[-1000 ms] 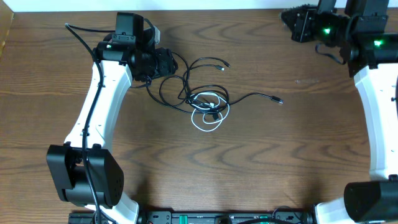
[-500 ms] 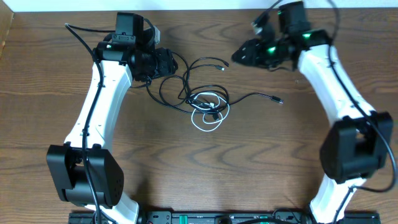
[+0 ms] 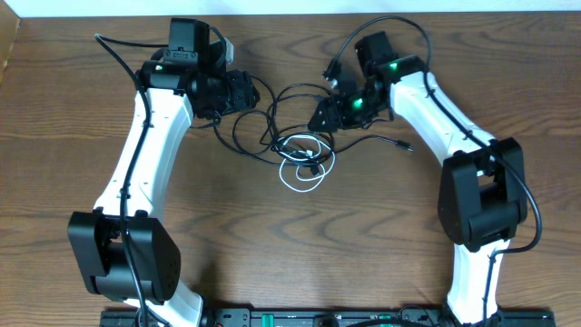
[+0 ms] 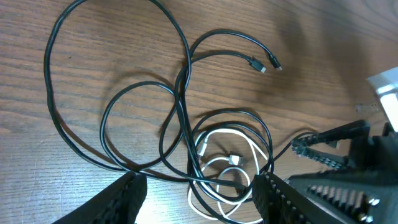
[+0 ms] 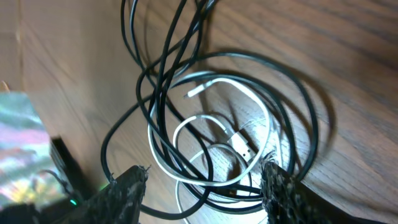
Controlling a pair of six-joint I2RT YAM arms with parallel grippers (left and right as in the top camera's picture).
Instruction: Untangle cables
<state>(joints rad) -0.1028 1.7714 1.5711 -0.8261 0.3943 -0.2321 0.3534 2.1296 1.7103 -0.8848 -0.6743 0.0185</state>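
Note:
The cables lie tangled at mid-table: long black cables [image 3: 272, 123] in loops, and a short white cable [image 3: 302, 179] coiled among them. One black plug end [image 3: 406, 145] trails off to the right. My left gripper [image 3: 247, 91] hovers open at the tangle's left edge. In the left wrist view its fingers [image 4: 124, 200] straddle the black loops [image 4: 180, 99] and the white cable [image 4: 227, 163] with nothing between them. My right gripper [image 3: 320, 117] hangs open just above the tangle's right side. In the right wrist view its fingers [image 5: 287, 193] frame the white cable [image 5: 214, 118] and the black cables [image 5: 161, 68].
The wooden table [image 3: 381, 236] has a pale wall strip along its back edge. Both arm bases stand at the front edge. The right gripper's body [image 4: 339, 168] shows in the left wrist view, close beside the tangle.
My right arm has swung from the back right corner to the tangle, and its jaws have opened. The left arm and the cables have not moved.

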